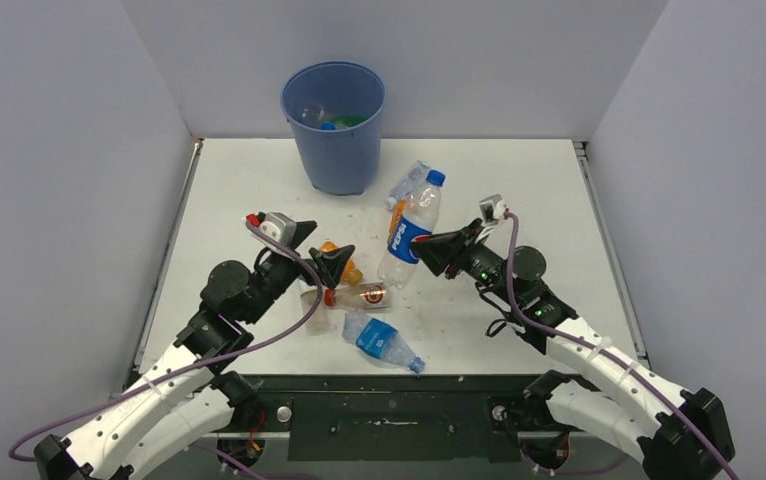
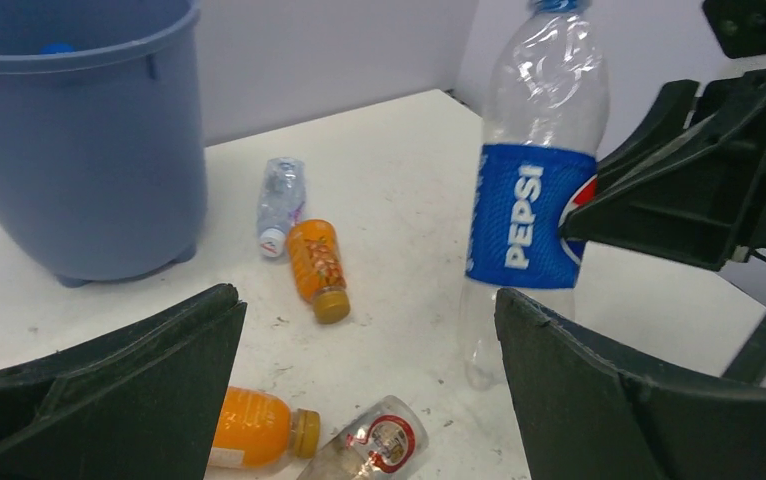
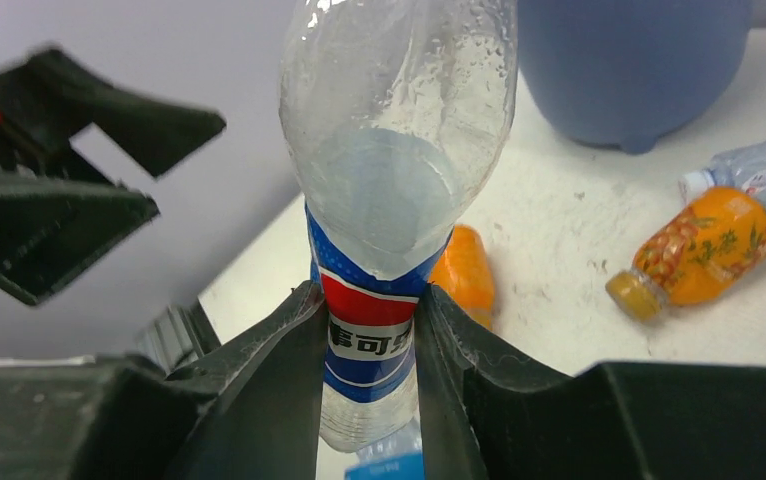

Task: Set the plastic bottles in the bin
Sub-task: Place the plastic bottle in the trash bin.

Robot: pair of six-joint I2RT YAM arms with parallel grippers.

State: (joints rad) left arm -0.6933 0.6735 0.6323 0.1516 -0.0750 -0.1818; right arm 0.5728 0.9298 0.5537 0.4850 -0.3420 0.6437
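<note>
The blue bin (image 1: 334,125) stands at the back of the table, with a green bottle (image 1: 349,121) and others inside. My right gripper (image 1: 437,252) is shut on the clear Pepsi bottle (image 1: 411,235) at its label (image 3: 371,340) and holds it roughly upright, base well above the table. My left gripper (image 1: 324,262) is open and empty, over an orange bottle (image 2: 254,428) and a clear red-labelled bottle (image 2: 374,445). Another orange bottle (image 2: 316,265) and a small clear bottle (image 2: 281,195) lie toward the bin (image 2: 89,150). A blue-labelled bottle (image 1: 384,342) lies near the front.
The white table (image 1: 519,190) has grey walls on three sides. The two grippers are close together across the Pepsi bottle (image 2: 529,190); the right gripper (image 2: 679,200) fills the right of the left wrist view. The table's front edge is a dark rail (image 1: 399,385).
</note>
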